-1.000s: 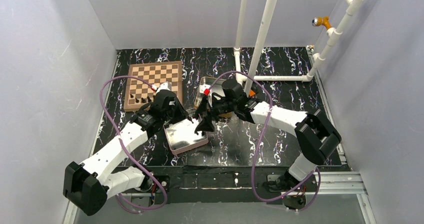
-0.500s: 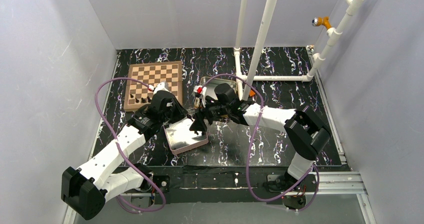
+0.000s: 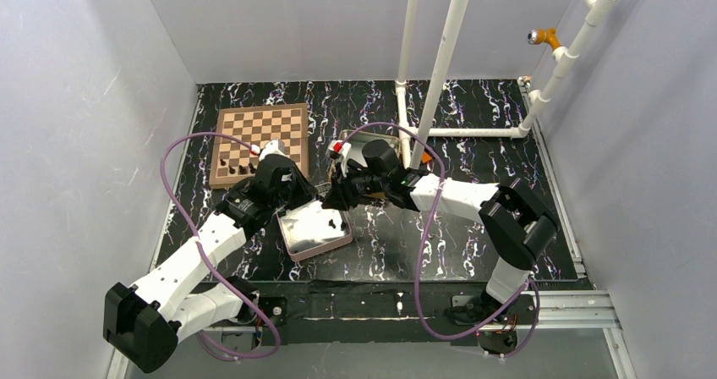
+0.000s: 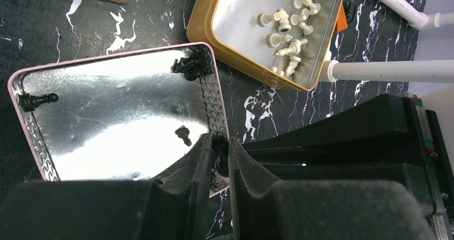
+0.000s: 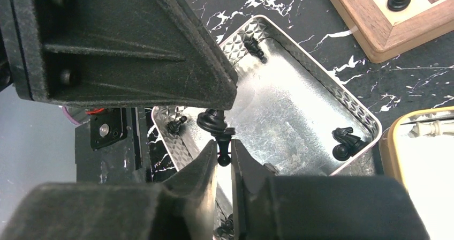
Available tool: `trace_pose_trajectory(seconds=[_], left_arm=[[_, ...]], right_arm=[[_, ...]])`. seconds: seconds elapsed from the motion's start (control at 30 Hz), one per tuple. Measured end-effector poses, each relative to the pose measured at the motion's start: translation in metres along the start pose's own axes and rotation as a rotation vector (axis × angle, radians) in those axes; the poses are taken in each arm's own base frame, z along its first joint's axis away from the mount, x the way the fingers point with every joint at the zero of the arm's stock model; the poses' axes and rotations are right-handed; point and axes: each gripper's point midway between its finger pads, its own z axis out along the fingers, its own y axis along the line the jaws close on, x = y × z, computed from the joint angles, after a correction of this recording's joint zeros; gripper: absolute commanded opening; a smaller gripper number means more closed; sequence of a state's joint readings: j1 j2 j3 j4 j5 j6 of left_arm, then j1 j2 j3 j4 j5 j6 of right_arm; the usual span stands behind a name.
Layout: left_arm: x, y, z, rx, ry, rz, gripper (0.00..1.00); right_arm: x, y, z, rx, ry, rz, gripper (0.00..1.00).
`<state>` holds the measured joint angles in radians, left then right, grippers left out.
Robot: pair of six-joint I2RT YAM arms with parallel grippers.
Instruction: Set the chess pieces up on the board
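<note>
The board [image 3: 262,134] lies at the back left with a few black chess pieces [image 3: 241,169] along its near rim. Over the pink-rimmed tin [image 3: 298,256] my two grippers meet tip to tip. My right gripper [image 5: 225,151] is shut on the head of a black pawn [image 5: 213,120]. The pawn's base sits at the tip of my left gripper [image 4: 219,143], which is shut with that small dark piece between its fingers. A black knight [image 5: 345,141] and a few other black pieces [image 4: 35,99] lie loose in the tin.
A gold-rimmed tin [image 4: 235,58] of white pieces stands behind the pink tin, against white pipes [image 3: 440,57] that rise from the table. The board's corner [image 5: 396,31] shows a standing pawn. Grey walls close in both sides.
My right gripper swung left and down from above the pink tin to the left gripper's tip, and its jaws went from wide open to shut on the pawn. The left arm stayed still.
</note>
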<state>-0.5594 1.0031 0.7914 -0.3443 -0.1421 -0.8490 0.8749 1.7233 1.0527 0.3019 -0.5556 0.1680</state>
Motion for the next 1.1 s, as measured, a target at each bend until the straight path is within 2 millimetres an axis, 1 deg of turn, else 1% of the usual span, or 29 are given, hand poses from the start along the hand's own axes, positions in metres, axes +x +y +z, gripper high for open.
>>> trace_pose_trajectory(seconds=[0.07,0.13,0.2,0.27,0.3,0.37,0.4,0.5,0.53,0.57,0.63,0.7,0.9,1.0,1.1], left_arm=[[0.000,0.000,0.000,0.000,0.000,0.000,0.00],[0.000,0.000,0.000,-0.002,-0.001,0.001,0.00],[-0.001,0.002,0.000,-0.008,-0.006,0.002,0.00],[-0.002,0.004,-0.001,-0.019,-0.013,0.006,0.00],[-0.003,0.006,-0.002,-0.024,-0.017,0.008,0.00],[-0.004,0.008,-0.005,-0.029,-0.026,0.012,0.00],[-0.005,0.008,-0.006,-0.029,-0.030,0.012,0.00],[-0.007,0.007,-0.009,-0.021,-0.039,0.009,0.00],[-0.007,0.007,-0.009,-0.020,-0.040,0.007,0.00],[-0.006,0.007,-0.009,-0.022,-0.038,0.006,0.00],[-0.004,0.009,-0.008,-0.025,-0.035,0.006,0.00],[-0.003,0.010,-0.007,-0.028,-0.030,0.003,0.00],[-0.002,0.009,-0.007,-0.023,-0.025,-0.008,0.00],[-0.001,0.008,-0.007,-0.020,-0.023,-0.015,0.00],[-0.001,0.008,-0.007,-0.017,-0.023,-0.021,0.00]], right_arm=[[0.000,-0.001,0.000,0.005,0.000,0.002,0.11],[0.001,-0.001,0.000,0.007,0.002,0.004,0.08],[0.002,-0.001,0.000,0.009,0.008,0.005,0.07],[0.004,-0.002,-0.001,0.009,0.015,0.000,0.09],[0.005,-0.002,-0.001,0.010,0.019,-0.005,0.15],[0.009,-0.002,-0.001,0.009,0.035,-0.018,0.32],[0.014,-0.003,-0.001,0.006,0.057,-0.024,0.42],[0.020,-0.001,0.003,-0.009,0.080,-0.033,0.55],[0.022,-0.001,0.005,-0.015,0.087,-0.032,0.63],[0.026,0.000,0.007,-0.028,0.100,-0.033,0.65],[0.025,0.002,0.008,-0.039,0.099,-0.026,0.70],[0.020,0.005,0.010,-0.050,0.087,-0.014,0.70],[-0.009,0.011,0.013,-0.061,0.012,0.023,0.67],[-0.017,0.011,0.014,-0.049,-0.013,0.049,0.61],[-0.022,0.008,0.015,-0.033,-0.030,0.074,0.48]])
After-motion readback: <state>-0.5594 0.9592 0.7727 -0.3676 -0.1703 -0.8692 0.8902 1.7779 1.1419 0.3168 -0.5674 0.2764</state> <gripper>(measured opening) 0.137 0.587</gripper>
